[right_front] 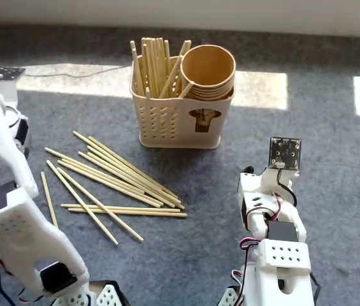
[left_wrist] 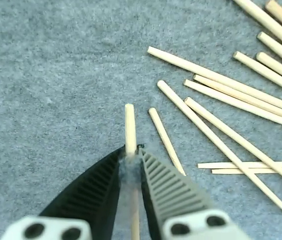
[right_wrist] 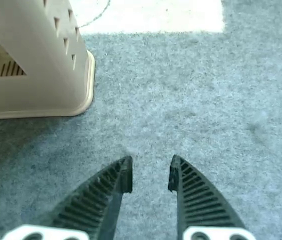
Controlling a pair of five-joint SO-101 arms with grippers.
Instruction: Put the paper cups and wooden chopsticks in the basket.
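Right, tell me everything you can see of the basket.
The basket is cream plastic, tall and rectangular, its walls pierced with rows of small holes, with a brown emblem on the front. It stands upright on the grey carpet. Wooden chopsticks stand in one side; stacked paper cups fill the other.

Left arm (right_front: 7,191): white, lying along the left edge of the scene, running from near to far. Left gripper (left_wrist: 131,151): jaws closed tight on a single wooden chopstick (left_wrist: 130,125), its end projecting past the fingertips. Right arm (right_front: 275,248): near side, right of centre, wrist camera board (right_front: 285,153) at its far end. Right gripper (right_wrist: 149,174): jaws parted, tips angled downward
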